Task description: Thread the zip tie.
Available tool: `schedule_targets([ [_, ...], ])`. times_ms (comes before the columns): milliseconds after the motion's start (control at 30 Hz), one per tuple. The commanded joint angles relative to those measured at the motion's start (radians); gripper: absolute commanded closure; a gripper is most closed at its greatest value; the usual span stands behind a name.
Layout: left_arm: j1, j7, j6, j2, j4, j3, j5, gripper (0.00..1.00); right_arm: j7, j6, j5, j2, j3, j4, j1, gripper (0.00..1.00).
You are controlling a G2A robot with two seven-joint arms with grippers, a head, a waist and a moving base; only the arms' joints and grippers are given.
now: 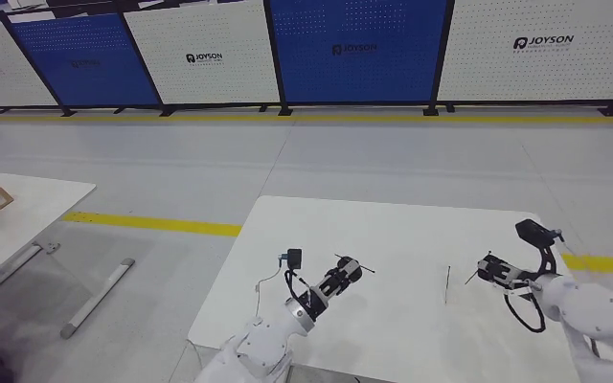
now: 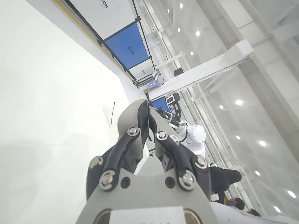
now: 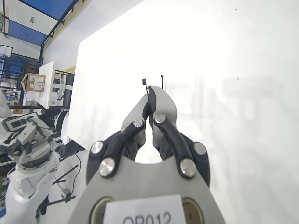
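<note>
**Chiefly a risk of slip and a missed head**

Over on the left, well in from the near edge of the bench (image 1: pixel 402 230), the left tool (image 1: pixel 351 267) has its jaws pressed together. From above, a thin dark strip (image 1: pixel 367 269) crosses its tip. It looks like a zip tie pinched crosswise, and the wrist camera shows it at the pads. If the pinch is slight, the strip could pivot or slide as soon as its end meets resistance.

Between the arms, a loose zip tie (image 1: pixel 447 284) lies flat on the bench, nearer the right arm and touched by neither. A low sweep by either arm could knock it or drag it along.

On the right, the right tool (image 3: pixel 149 94) is clamped on the held zip tie (image 3: pixel 145 84). Its small square head and a short bit of strap stick out past the fingertips, and the tail end shows on the other side of the jaws.

The two tools are well apart, so in my judgement threading has not yet begun. The opening in the head is tiny and the strap is limp. A slight tilt of either tool would send a tail past the head. Pushing on after that would buckle the strap or pull it from the grip.
</note>
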Motion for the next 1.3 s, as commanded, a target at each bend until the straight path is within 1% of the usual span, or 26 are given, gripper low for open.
schedule_targets([
  [0, 0.000, -0.001, -0.008, -0.001, -0.013, -0.004, -0.034, 1.00, 0.000, 0.000, 0.000, 0.000, 0.000, 0.000, 0.000, 1.00],
  [67, 0.004, -0.010, -0.030, 0.000, -0.038, -0.019, -0.073, 1.00, 0.000, 0.000, 0.000, 0.000, 0.000, 0.000, 0.000, 1.00],
  [100, 0.009, -0.019, -0.039, 0.001, -0.058, -0.029, -0.110, 1.00, 0.000, 0.000, 0.000, 0.000, 0.000, 0.000, 0.000, 1.00],
  [133, 0.014, -0.029, -0.047, 0.002, -0.094, -0.045, -0.144, 1.00, 0.000, 0.000, 0.000, 0.000, 0.000, 0.000, 0.000, 1.00],
  [200, 0.029, -0.028, -0.074, 0.006, -0.153, -0.066, -0.145, 1.00, 0.000, 0.000, 0.000, 0.000, 0.000, 0.000, 0.000, 1.00],
  [233, 0.041, -0.027, -0.076, 0.007, -0.195, -0.075, -0.153, 1.00, 0.000, 0.000, 0.000, 0.000, 0.000, 0.000, 0.000, 1.00],
  [267, 0.049, -0.025, -0.076, 0.008, -0.219, -0.083, -0.153, 1.00, 0.000, 0.000, 0.000, 0.000, 0.000, 0.000, 0.000, 1.00],
  [300, 0.055, -0.019, -0.073, 0.009, -0.235, -0.091, -0.138, 1.00, 0.000, 0.000, 0.000, 0.000, 0.000, 0.000, 0.000, 1.00],
  [567, 0.055, -0.019, -0.073, 0.009, -0.235, -0.091, -0.138, 1.00, 0.000, 0.000, 0.000, 0.000, 0.000, 0.000, 0.000, 1.00],
  [600, 0.053, -0.020, -0.061, 0.009, -0.222, -0.091, -0.124, 1.00, 0.000, 0.000, 0.000, 0.000, 0.000, 0.000, 0.000, 1.00],
  [667, 0.039, -0.019, -0.031, 0.009, -0.189, -0.084, -0.087, 1.00, 0.000, 0.000, 0.000, 0.000, 0.000, 0.000, 0.000, 1.00],
  [733, 0.016, -0.053, 0.022, 0.009, -0.146, -0.070, -0.052, 1.00, 0.000, 0.000, 0.000, 0.000, 0.000, 0.000, 0.000, 1.00],
  [800, -0.002, -0.080, 0.056, 0.010, -0.113, -0.059, -0.008, 1.00, 0.000, 0.000, 0.000, 0.000, 0.000, 0.000, 0.000, 1.00],
  [900, -0.019, -0.100, 0.083, 0.011, -0.085, -0.054, 0.026, 1.00, 0.000, 0.000, 0.000, 0.000, 0.000, 0.000, 0.000, 1.00],
  [1000, -0.019, -0.100, 0.083, 0.011, -0.085, -0.054, 0.026, 1.00, 0.000, 0.000, 0.000, 0.000, 0.000, 0.000, 0.000, 1.00],
  [1033, -0.019, -0.100, 0.083, 0.011, -0.085, -0.054, 0.026, 1.00, -0.016, -0.007, 0.004, -0.001, -0.001, -0.001, -0.005, 1.00],
  [1100, -0.019, -0.100, 0.083, 0.011, -0.085, -0.054, 0.026, 1.00, -0.090, -0.021, 0.023, -0.005, -0.002, -0.022, -0.033, 1.00],
  [1133, -0.019, -0.100, 0.083, 0.011, -0.085, -0.054, 0.026, 1.00, -0.149, -0.019, 0.037, -0.008, 0.001, -0.048, -0.058, 1.00],
  [1167, -0.019, -0.100, 0.083, 0.011, -0.085, -0.054, 0.026, 1.00, -0.180, -0.019, 0.045, -0.009, 0.001, -0.068, -0.081, 1.00],
  [1233, -0.019, -0.100, 0.083, 0.011, -0.085, -0.054, 0.026, 1.00, -0.233, -0.013, 0.060, -0.011, 0.012, -0.122, -0.127, 1.00],
  [1267, -0.019, -0.100, 0.083, 0.011, -0.085, -0.054, 0.026, 1.00, -0.263, -0.008, 0.061, -0.011, 0.021, -0.163, -0.162, 1.00],
])
